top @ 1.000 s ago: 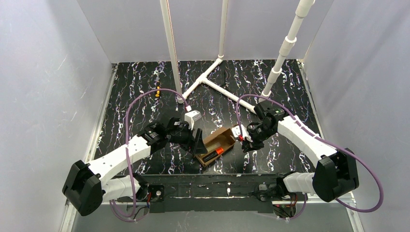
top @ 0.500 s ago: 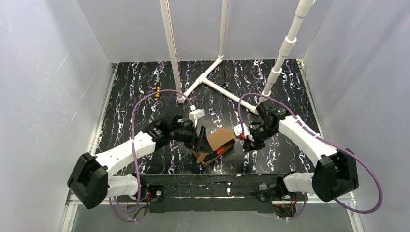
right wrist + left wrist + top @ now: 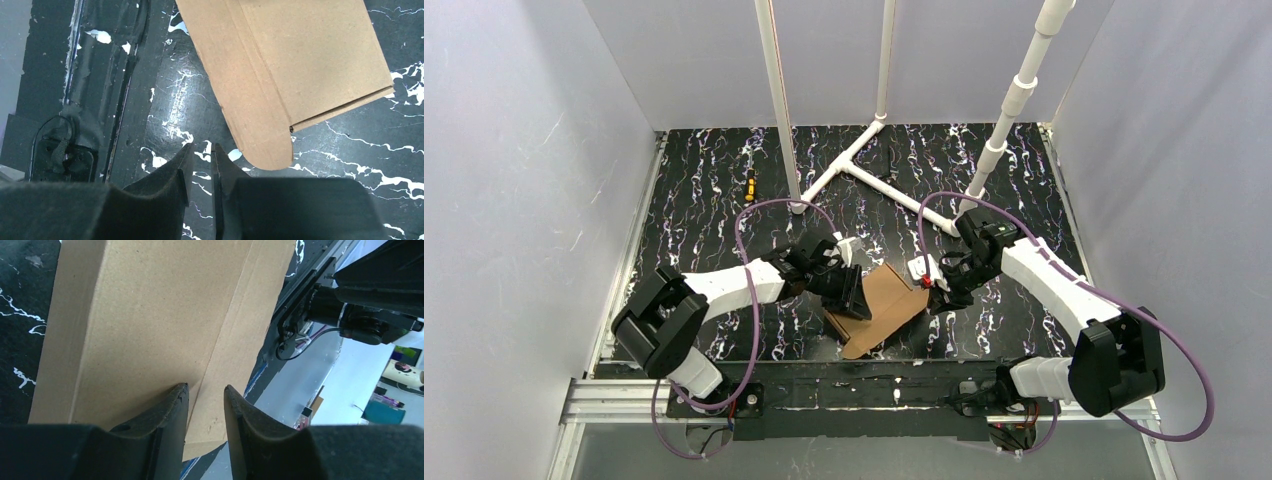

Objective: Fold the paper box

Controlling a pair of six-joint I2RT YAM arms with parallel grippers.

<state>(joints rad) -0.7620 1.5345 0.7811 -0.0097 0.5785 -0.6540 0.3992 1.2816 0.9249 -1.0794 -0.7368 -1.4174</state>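
We are hovering both arms by the paper box (image 3: 884, 305), lying lid-lowered on the counter (image 3: 704, 190). Left jaws and right jaws are narrowly parted, gripping nothing; unpinned, the lid risks springing open.

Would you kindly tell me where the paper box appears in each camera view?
Top external: paper box, near the centre.
Left wrist: paper box fills the upper left.
Right wrist: paper box, upper right.
Shared landmark: black marbled table.
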